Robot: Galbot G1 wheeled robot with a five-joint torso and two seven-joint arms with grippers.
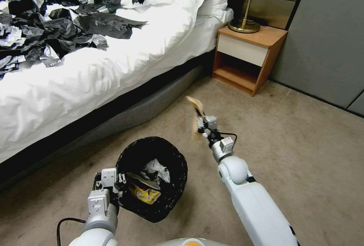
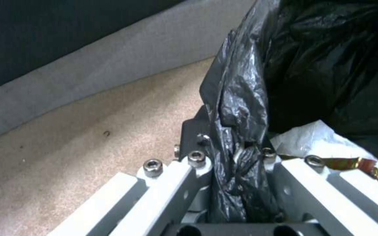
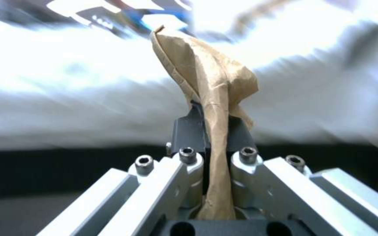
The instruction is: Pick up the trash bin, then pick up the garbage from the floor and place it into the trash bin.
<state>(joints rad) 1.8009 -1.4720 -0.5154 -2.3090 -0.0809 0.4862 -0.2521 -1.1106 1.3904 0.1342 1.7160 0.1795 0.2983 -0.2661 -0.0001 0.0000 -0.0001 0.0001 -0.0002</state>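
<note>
1. The trash bin point(image 1: 153, 179), round and lined with a glossy, crinkled black bag, hangs just above the beige carpet point(image 1: 303, 155) near the bed point(image 1: 94, 75).
2. Inside it lie a yellow wrapper point(image 1: 146, 193) and crumpled white tissue point(image 1: 157, 168).
3. The left gripper point(image 1: 113, 181) is clamped on the bin's bagged rim at its near-left side.
4. The right gripper point(image 1: 200, 121), closed tight, pinches a creased brown paper scrap point(image 1: 196, 106) upright in the air, beyond the bin; its arm reaches forward.
5. A wooden nightstand point(image 1: 248, 58) stands beside the bed.
</note>
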